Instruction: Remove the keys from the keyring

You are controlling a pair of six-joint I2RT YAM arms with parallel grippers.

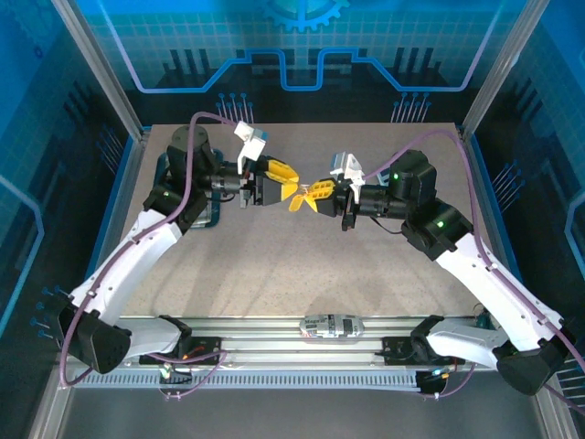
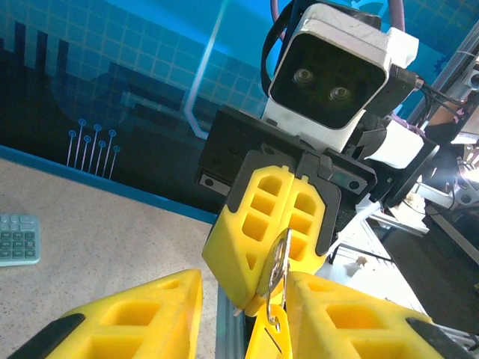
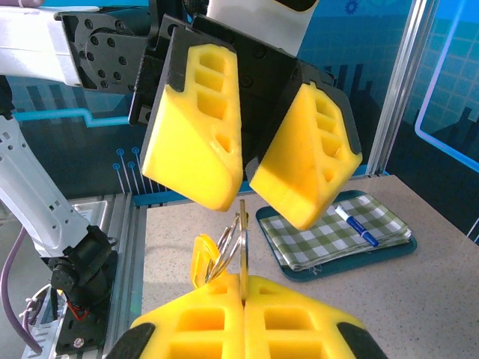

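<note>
— Zero keys off yet?
— None. Right fingers clamped on key, mid-air over worktop; keyring dangles beside it, apparently attached. Left fingers apart, flanking it, gripping nothing. Separation not yet done.

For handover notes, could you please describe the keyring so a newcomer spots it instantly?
Above the table, the left end effector faces the right end effector. Between them, beside the clamped key, sits the keyring: a tiny yellow tag, unlike the blocky yellow fingers.
</note>
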